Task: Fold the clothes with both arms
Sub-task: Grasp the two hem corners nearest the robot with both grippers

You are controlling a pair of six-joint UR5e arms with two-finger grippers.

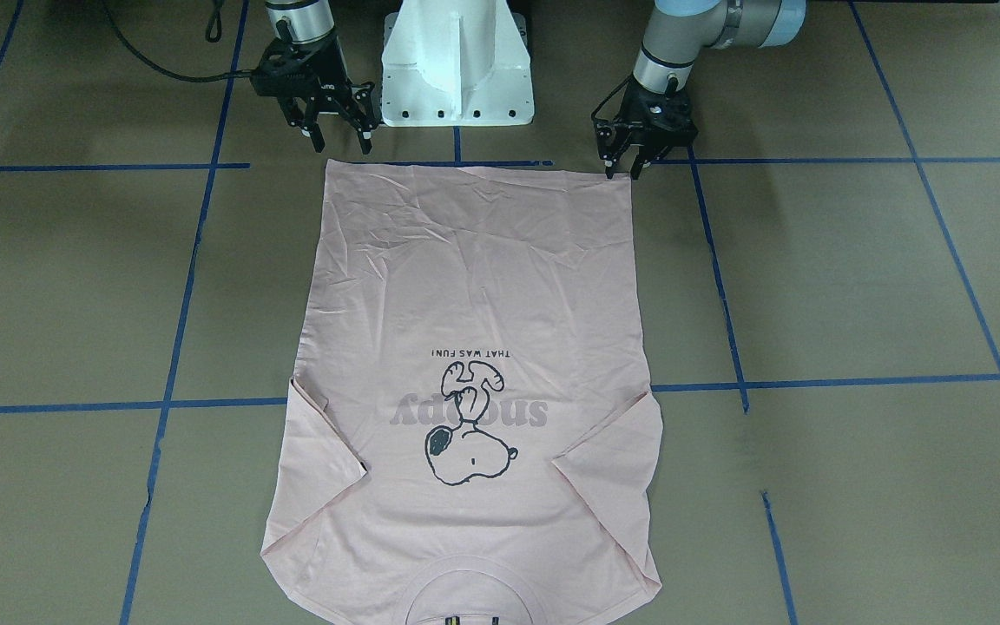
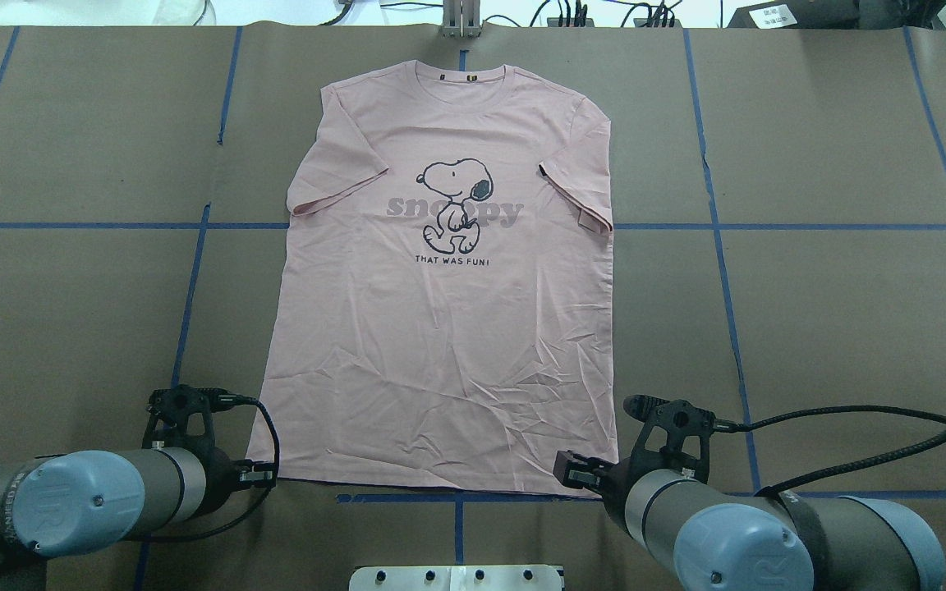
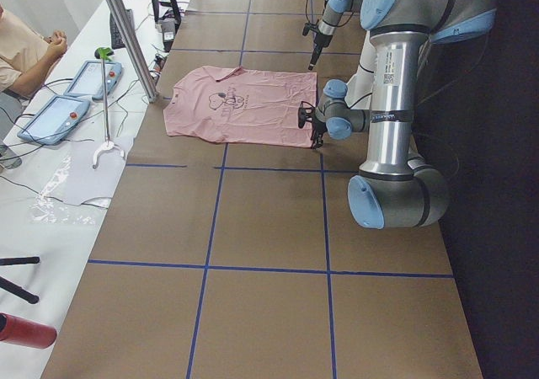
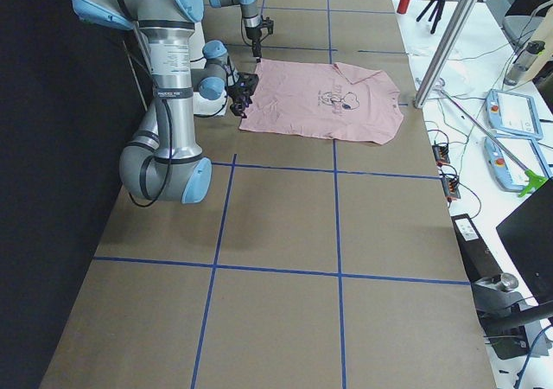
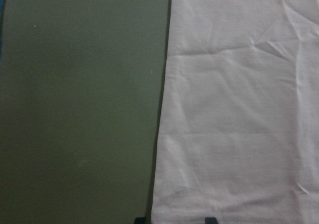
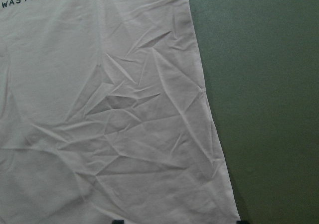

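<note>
Nearest the base, found the left gripper poised over one hem corner of the T-shirt, jaws moderately apart, nothing between them. Found the right gripper at the other hem corner, spread wider, likewise empty, tips just short of the cloth edge. Saw in each wrist view a pair of fingertips straddling the shirt's side edge.

Judged the step in hand as the pinch of both hem corners, ahead of a first fold away from the base. Called for a straight drop onto the brown table, one finger sliding under the thin fabric so that both layers came up together, not the top one alone. Called too for both grips closing at matching depth from the side seams; otherwise risked a skewed fold.

Further out, noted the body lying flat but creased near the hem, print side up, with the cartoon dog at mid-chest. Worth lifting low and evenly to avoid dragging those creases forward.

Farthest, noted both sleeves lying in against the body and the collar at the table's far side.
</note>
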